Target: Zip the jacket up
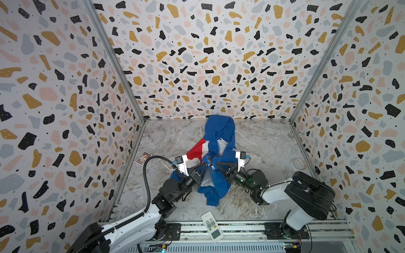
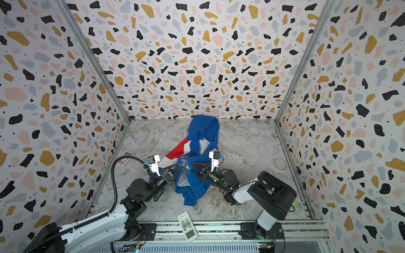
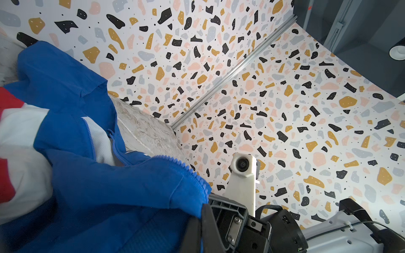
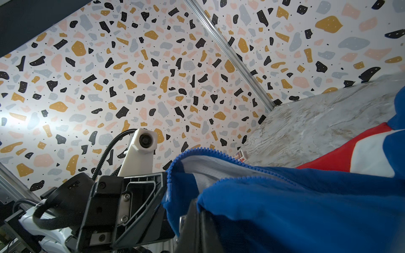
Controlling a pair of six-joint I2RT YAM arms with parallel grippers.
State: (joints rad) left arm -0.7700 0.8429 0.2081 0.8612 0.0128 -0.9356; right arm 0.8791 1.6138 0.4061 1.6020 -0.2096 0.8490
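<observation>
soft crumpled blue jacket [image 3: 109,197] bunches on veined marble tabletop [image 3: 149,131].

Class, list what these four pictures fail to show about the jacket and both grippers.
Jacket: the side lying on the tabletop is hidden in every view.
Left gripper tips: buried in fabric, right wrist view.
Right gripper tips: buried in fabric, left wrist view.

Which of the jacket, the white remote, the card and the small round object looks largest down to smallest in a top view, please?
1. jacket, clearly the largest.
2. white remote, though it lies nearer the camera.
3. card and small round object look about alike; I would not rank them.
</observation>
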